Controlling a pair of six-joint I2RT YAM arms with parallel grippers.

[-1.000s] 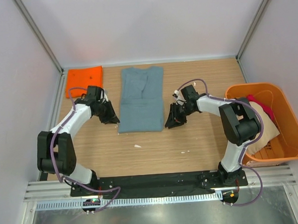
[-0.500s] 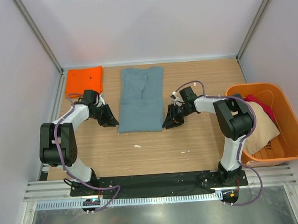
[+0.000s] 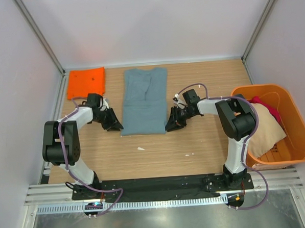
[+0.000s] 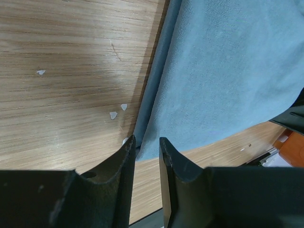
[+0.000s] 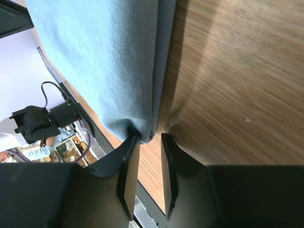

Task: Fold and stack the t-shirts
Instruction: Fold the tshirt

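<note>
Well, it looks early going. One orange shirt [image 3: 86, 82] lies folded at ten o'clock, and the grey-blue shirt [image 3: 144, 101] lies at centre, narrowed to a long strip. The left gripper [image 3: 114, 127] and right gripper [image 3: 169, 127] straddle its six-o'clock corners, jaws slightly apart and not clamped. Still to do, I judge: the cross fold, stacking — and the beige and red shirts [image 3: 268, 128] in the tub [image 3: 298, 152] at four o'clock.

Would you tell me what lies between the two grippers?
In the top view, the grey-blue t-shirt lies between the left gripper and right gripper, near corners at their fingertips.
</note>
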